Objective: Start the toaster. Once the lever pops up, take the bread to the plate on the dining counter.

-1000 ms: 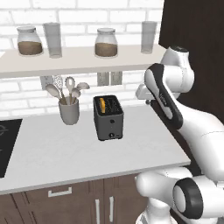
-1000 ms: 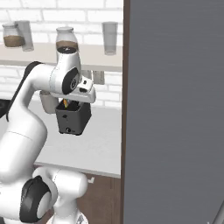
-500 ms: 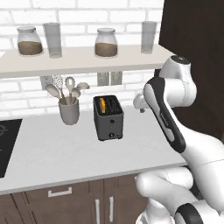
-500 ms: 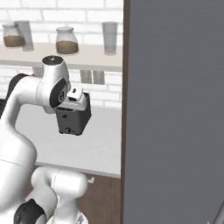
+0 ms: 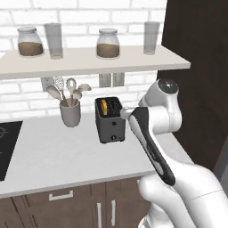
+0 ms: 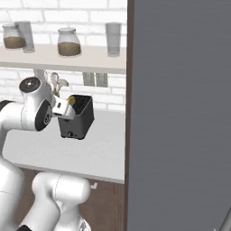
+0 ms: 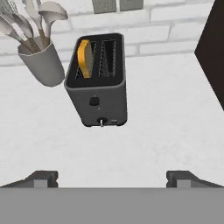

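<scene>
The dark grey toaster (image 5: 109,121) (image 6: 76,118) (image 7: 99,92) stands on the white kitchen counter by the brick wall. The bread (image 5: 103,107) (image 7: 84,57) sits upright in its left slot, with the orange crust poking above the top. A small round knob (image 7: 101,122) shows low on the toaster's front. My gripper (image 7: 112,178) is open with nothing between its fingertips (image 7: 43,178). It hovers above and in front of the toaster. In the left base view the hand (image 5: 126,114) is close to the toaster's right side. The plate and the dining counter are out of view.
A grey utensil cup (image 5: 70,114) (image 7: 42,65) stands just left of the toaster. A shelf (image 5: 89,61) with jars and glasses hangs above. A tall dark cabinet (image 5: 200,67) (image 6: 180,113) walls off the right. A black cooktop (image 5: 6,147) lies at the far left.
The arm has swung, and the hand has come down and leftwards to the toaster's right side. The toaster and the bread have stayed where they were.
</scene>
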You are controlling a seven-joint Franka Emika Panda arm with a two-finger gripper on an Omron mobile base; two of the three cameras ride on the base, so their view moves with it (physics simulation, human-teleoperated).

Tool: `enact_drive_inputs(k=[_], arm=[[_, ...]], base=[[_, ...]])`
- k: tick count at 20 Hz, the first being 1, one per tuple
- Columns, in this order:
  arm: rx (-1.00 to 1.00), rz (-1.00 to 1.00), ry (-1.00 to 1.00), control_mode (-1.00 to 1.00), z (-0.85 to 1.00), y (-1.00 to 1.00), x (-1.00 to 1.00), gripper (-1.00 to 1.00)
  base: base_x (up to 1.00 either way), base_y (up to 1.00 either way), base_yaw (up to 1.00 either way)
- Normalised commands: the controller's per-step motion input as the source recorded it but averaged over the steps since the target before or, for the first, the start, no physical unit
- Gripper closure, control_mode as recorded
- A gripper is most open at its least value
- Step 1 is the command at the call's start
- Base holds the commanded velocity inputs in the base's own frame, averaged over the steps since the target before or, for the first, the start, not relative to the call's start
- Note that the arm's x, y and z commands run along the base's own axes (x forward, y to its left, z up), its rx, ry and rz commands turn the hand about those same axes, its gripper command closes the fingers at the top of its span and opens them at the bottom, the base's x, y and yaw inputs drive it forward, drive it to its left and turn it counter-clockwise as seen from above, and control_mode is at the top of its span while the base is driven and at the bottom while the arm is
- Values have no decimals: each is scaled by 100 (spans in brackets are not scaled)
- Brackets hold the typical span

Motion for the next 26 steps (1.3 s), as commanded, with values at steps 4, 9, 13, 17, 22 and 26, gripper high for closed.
enact_drive_inputs(k=[4,9,13,17,22,26], arm=[[0,-7,-19,-100,-28,29,25,-100],[0,0,-5,-100,-15,-2,2,-100],[2,0,0,-100,-11,-20,10,-100],[0,0,0,-100,-1,-11,37,-100],[0,0,0,-100,0,-3,33,-100],[0,0,0,-100,-7,0,24,-100]], base=[[0,0,0],[0,0,0],[0,0,0],[0,0,0],[0,0,0],[0,0,0]])
